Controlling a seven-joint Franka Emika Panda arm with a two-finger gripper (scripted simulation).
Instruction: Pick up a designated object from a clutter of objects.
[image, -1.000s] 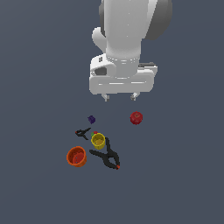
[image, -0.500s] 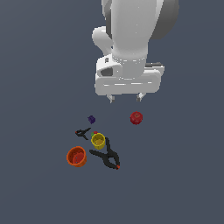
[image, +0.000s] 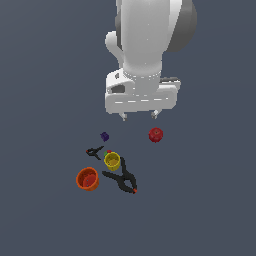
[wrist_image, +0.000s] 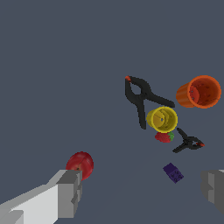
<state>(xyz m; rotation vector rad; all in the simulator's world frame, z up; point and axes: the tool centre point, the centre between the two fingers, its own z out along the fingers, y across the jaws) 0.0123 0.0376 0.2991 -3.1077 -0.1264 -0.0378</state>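
Observation:
The designated object, a tiny dark purple cube (image: 104, 136) (wrist_image: 173, 172), lies on the grey floor at the near edge of the clutter of objects. My gripper (image: 139, 116) (wrist_image: 142, 192) hangs open above the floor, with nothing between its fingers (wrist_image: 70, 192). In the exterior view it is above the cube and toward that view's right, between the cube and a red ball (image: 155, 135) (wrist_image: 80, 164). In the wrist view the cube sits inside the finger span, closer to one finger; the ball shows just beyond the other.
Past the cube lie a small black clamp (image: 93, 151) (wrist_image: 188, 143), a yellow cup (image: 112, 160) (wrist_image: 162, 119), a large black clamp (image: 122, 177) (wrist_image: 141, 98) and an orange cup (image: 87, 178) (wrist_image: 199, 92). A small strawberry (wrist_image: 164, 137) rests against the yellow cup.
The hand has sunk slightly toward the floor and shifted a little sideways. None of the objects has moved, and the gripper has stayed open.

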